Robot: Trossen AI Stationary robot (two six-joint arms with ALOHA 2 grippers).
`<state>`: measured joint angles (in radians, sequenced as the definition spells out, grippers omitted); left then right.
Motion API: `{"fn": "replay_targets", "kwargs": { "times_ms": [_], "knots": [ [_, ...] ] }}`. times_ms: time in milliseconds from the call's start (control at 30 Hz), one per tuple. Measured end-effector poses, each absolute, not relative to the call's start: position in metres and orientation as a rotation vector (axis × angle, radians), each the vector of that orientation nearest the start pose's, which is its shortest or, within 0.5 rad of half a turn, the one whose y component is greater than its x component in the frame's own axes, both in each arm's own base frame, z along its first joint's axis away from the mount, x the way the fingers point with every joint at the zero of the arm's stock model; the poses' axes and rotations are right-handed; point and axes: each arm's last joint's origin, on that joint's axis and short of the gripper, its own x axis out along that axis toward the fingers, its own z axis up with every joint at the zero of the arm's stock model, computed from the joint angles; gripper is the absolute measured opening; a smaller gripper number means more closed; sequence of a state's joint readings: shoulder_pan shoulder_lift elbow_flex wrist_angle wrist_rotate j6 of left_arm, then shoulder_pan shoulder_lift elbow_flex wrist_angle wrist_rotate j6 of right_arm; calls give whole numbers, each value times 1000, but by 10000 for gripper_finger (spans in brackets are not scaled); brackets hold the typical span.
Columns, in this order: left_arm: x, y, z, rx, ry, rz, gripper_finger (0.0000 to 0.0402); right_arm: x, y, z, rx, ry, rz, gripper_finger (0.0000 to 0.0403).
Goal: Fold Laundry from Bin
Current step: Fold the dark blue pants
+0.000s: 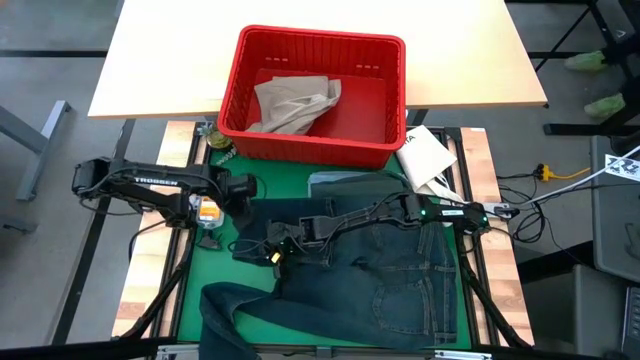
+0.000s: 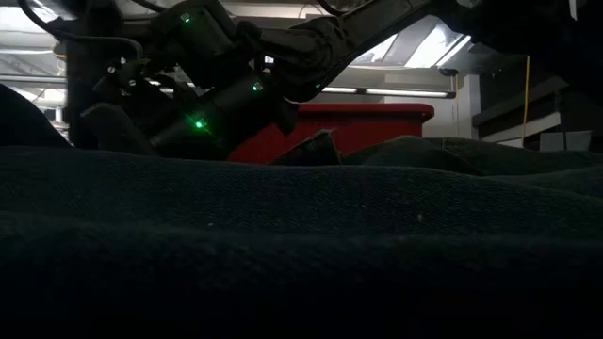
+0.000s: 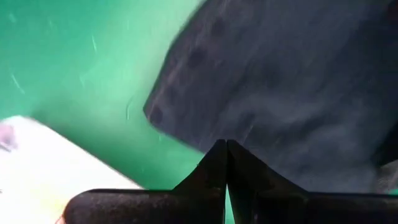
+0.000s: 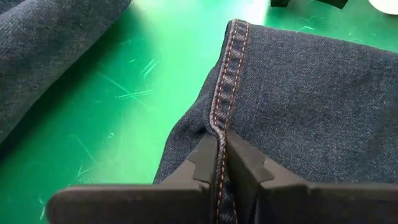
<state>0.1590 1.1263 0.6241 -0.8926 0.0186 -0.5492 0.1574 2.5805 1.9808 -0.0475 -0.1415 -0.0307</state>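
From above, the red bin point(image 1: 312, 95) is sitting upper centre with tan khaki trousers point(image 1: 295, 103) lying inside it, and the denim jeans point(image 1: 380, 275) are sprawling over the green mat point(image 1: 195, 270) in the lower middle of the frame. The right gripper point(image 1: 278, 245) is reaching across to the jeans' left edge, while the left gripper point(image 1: 243, 187) is idling just up and left of it, beside the white packet's point(image 1: 425, 155) opposite side of the mat

Low down, dark denim is filling the foreground; the bin point(image 2: 372, 122) is peeking through at centre behind a dark arm

Left wrist: its fingers point(image 3: 214, 168) are pressing together on nothing, hovering over mat and dark cloth

Right wrist: the fingers point(image 4: 205, 163) are pinching the jeans' stitched hem point(image 4: 227, 81) at lower centre
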Motion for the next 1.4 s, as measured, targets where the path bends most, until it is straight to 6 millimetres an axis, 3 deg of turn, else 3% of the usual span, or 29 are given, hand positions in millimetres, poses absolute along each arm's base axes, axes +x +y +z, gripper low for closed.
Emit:
{"fn": "replay_targets", "kwargs": {
  "times_ms": [400,767,933,1167,1400],
  "knots": [
    [155,26,141,-535,1217,643,0,549,91,97,-35,644,299,30],
    [158,39,140,-405,1094,796,0,549,92,97,-44,643,281,31],
    [161,40,150,-389,1108,782,0,549,92,97,-53,643,258,30],
    [167,39,182,-358,1133,722,0,555,91,108,-64,627,261,30],
    [164,38,198,-332,1185,690,0,563,93,135,-125,586,287,30]
  ]
}}
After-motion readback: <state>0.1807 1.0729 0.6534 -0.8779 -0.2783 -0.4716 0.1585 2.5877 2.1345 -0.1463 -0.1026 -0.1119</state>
